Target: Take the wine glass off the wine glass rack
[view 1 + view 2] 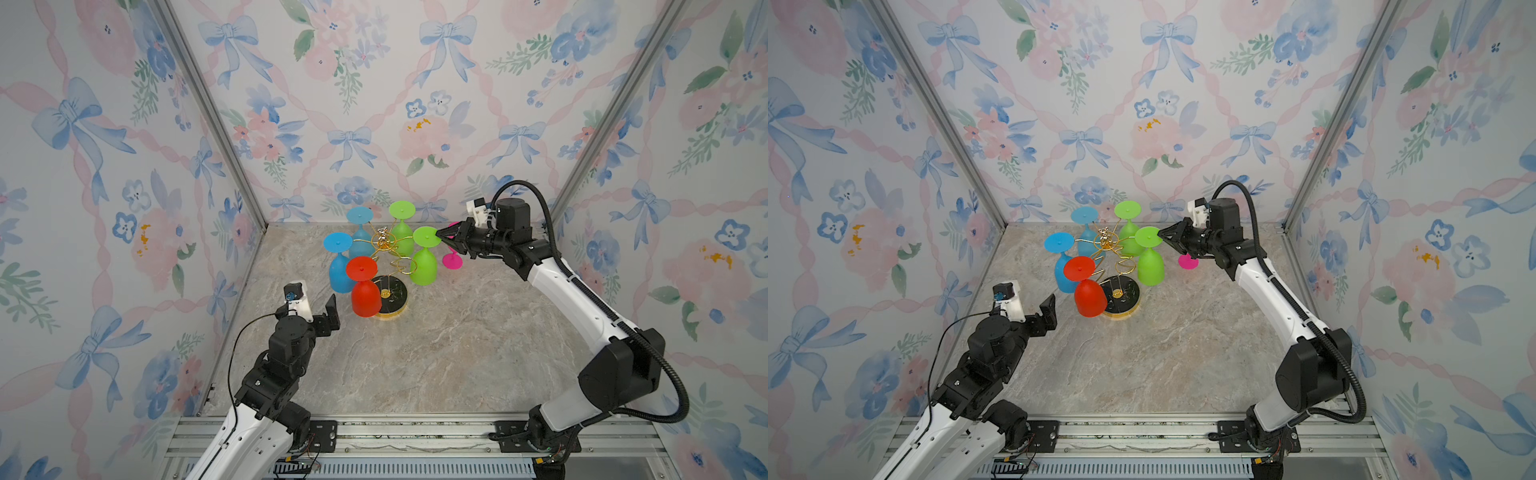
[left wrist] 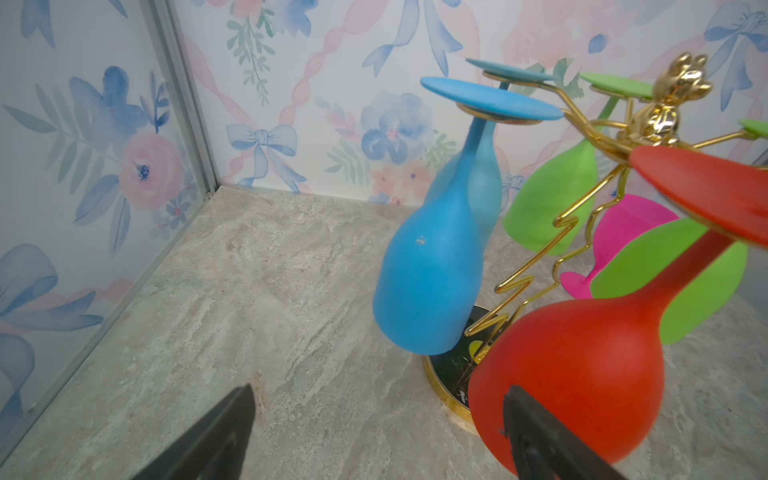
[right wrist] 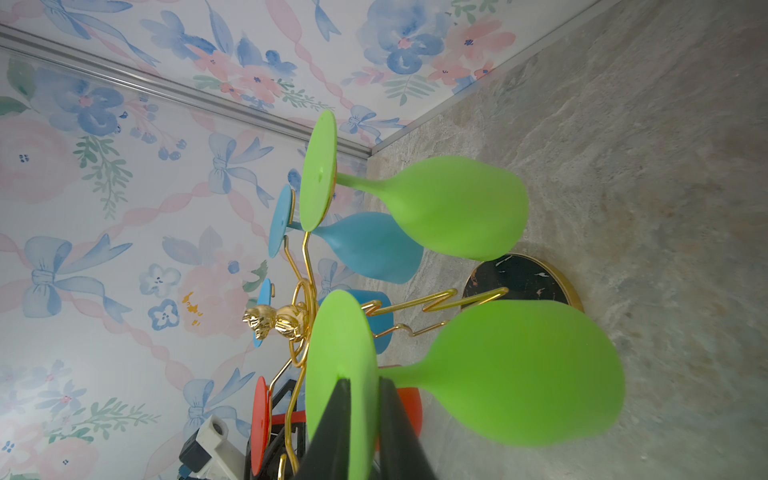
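**Beside the wine glass rack [image 1: 397,291]: narrow fingers [image 3: 332,424] on a green foot**

On the rack's side nearest the right arm, the green wine glass [image 1: 424,268] hangs bowl-down from a gold wire loop. The right gripper [image 3: 365,380] meets it at the top. Its two black fingers stand close together, one on each face of the flat round foot, pinching its rim.

The glass is matte and opaque, with a bulbous bowl and a thin stem. The rack is shiny gold wire with a zigzag post, on a round black marbled base with a gold rim.

The left gripper [image 2: 380,388] is spread wide and empty, near the red glass [image 2: 561,374]. A pink glass [image 2: 631,224] stands upright on the veined, stone-look table [image 1: 415,353].
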`<control>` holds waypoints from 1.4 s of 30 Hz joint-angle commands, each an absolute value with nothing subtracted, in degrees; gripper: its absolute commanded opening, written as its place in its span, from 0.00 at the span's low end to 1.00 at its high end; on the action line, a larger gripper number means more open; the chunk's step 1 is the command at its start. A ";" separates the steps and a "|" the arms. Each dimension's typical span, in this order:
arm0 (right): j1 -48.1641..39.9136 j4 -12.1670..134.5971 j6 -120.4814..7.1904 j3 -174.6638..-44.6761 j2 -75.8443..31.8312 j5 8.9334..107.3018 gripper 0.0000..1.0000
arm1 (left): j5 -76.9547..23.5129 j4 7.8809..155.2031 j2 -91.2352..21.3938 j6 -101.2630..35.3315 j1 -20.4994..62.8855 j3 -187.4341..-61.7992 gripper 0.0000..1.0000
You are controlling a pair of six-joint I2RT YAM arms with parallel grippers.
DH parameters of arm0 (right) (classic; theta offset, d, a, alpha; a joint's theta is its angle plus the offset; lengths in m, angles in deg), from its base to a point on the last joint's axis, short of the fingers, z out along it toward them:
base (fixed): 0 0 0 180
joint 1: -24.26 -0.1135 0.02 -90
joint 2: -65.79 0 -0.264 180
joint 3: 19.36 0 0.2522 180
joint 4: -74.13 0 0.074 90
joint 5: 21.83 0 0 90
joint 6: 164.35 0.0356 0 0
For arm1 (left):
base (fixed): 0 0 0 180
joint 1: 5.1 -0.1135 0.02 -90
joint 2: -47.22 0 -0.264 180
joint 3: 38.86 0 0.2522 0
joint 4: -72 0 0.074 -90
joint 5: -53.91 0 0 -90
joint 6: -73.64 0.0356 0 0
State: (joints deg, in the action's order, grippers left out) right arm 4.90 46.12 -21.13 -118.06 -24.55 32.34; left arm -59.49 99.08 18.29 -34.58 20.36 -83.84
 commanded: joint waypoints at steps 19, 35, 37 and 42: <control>4.11 49.95 -18.63 -116.28 -23.59 30.38 0.05 | -60.39 98.07 19.85 -33.99 19.90 -82.82 0.95; 2.82 52.25 -16.78 -117.33 -24.47 29.76 0.00 | -60.24 98.07 19.71 -34.03 19.88 -82.84 0.95; 2.66 52.52 -16.56 -117.46 -24.54 29.76 0.00 | -60.19 98.04 19.71 -34.03 19.89 -82.84 0.95; 2.20 52.73 -16.25 -118.05 -24.99 29.71 0.00 | -60.09 98.06 19.72 -34.03 19.95 -82.83 0.95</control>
